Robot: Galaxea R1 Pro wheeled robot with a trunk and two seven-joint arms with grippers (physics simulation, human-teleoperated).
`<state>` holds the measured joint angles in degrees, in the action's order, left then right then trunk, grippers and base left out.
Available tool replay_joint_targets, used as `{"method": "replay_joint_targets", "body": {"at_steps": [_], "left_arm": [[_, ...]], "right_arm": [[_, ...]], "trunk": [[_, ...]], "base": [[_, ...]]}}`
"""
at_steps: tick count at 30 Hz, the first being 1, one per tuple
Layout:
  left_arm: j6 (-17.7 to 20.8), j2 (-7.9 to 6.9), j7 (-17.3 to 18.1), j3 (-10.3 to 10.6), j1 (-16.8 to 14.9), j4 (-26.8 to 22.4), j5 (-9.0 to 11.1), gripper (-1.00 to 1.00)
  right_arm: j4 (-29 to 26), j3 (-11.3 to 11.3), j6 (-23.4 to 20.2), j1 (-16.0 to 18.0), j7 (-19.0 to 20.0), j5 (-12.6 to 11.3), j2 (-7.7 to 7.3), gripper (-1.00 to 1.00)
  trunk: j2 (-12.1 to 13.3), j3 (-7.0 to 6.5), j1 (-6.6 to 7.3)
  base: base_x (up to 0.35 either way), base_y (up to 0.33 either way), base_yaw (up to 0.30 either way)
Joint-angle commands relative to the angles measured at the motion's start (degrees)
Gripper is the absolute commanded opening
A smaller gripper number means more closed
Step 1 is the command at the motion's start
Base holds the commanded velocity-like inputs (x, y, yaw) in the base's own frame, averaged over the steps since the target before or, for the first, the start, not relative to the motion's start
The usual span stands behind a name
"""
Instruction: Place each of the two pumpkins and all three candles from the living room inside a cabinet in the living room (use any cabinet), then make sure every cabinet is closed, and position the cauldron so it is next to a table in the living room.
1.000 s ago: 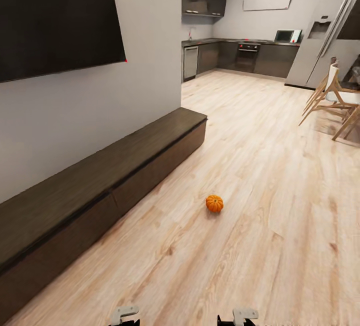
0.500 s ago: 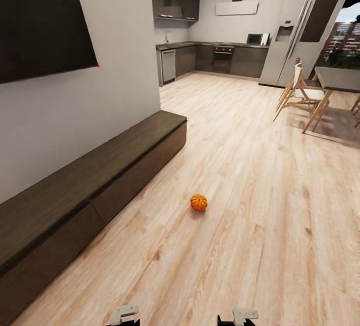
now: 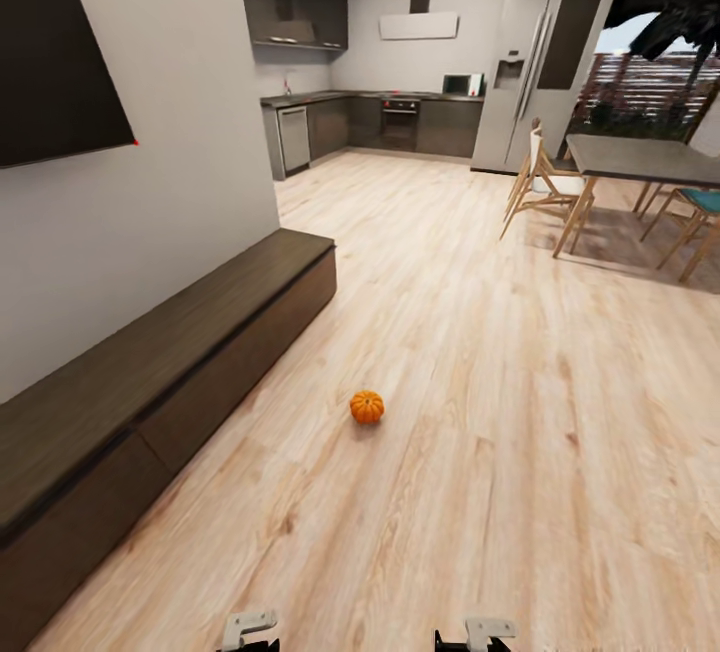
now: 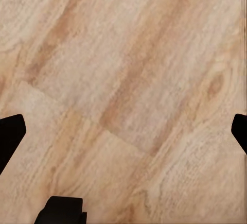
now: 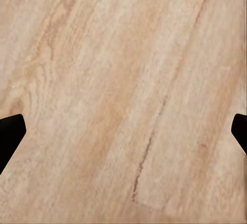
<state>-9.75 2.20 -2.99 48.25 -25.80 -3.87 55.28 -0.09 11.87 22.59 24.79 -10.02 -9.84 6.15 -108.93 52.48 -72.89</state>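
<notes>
— Where do we stand?

— We see one pumpkin (image 3: 367,406) alone on the wooden floor (image 3: 520,452), ahead of us and a little off the front of the cabinet (image 3: 150,372), which runs along the wall at our left with every drawer front shut. No candles or cauldron in sight here.

— And our hands?

— The left hand (image 4: 123,136) and the right hand (image 5: 123,134) both point down at bare floor, fingers spread wide, holding nothing.

— So which step is this?

— We judge it the approach to that pumpkin, with nothing stowed yet that we can tell. Next we would roll closer until it lies within reach, lower one hand over it and close on its ribbed sides, then pull a drawer out to receive it.
</notes>
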Motion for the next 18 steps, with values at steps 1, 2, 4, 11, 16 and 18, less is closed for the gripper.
{"method": "replay_joint_targets", "body": {"at_steps": [1,2,4,11,16,18], "left_arm": [[0.00,0.00,0.00,0.00,0.00,0.00,0.00,1.00],[-0.01,0.00,0.00,0.00,-0.01,0.00,0.00,1.00],[-0.01,0.00,0.00,0.00,0.00,0.00,0.00,1.00],[-0.01,0.00,0.00,0.00,-0.02,0.00,0.00,1.00],[-0.01,0.00,0.00,0.00,-0.04,0.00,0.00,1.00],[-0.01,0.00,0.00,0.00,-0.03,0.00,0.00,1.00]], "right_arm": [[0.00,-0.01,0.00,0.00,0.00,0.00,0.00,1.00],[0.00,-0.01,0.00,0.00,0.00,-0.02,0.00,1.00],[0.00,-0.01,0.00,0.00,0.00,-0.01,0.00,1.00],[0.00,-0.02,0.00,0.00,0.00,-0.02,0.00,1.00],[0.00,-0.01,0.00,0.00,0.00,-0.02,0.00,1.00],[0.00,-0.01,0.00,0.00,0.00,-0.01,0.00,1.00]], "trunk": [[0.00,-0.06,0.00],[0.00,-0.12,0.00],[0.00,-0.24,0.00],[0.00,-0.65,0.00],[0.00,-0.95,0.00],[0.00,-1.07,0.00]], "base": [[0.000,0.000,-0.260],[0.000,0.000,-0.260],[0.000,0.000,-0.260],[0.000,0.000,-0.260],[0.000,0.000,-0.260],[0.000,0.000,-0.260]]}}
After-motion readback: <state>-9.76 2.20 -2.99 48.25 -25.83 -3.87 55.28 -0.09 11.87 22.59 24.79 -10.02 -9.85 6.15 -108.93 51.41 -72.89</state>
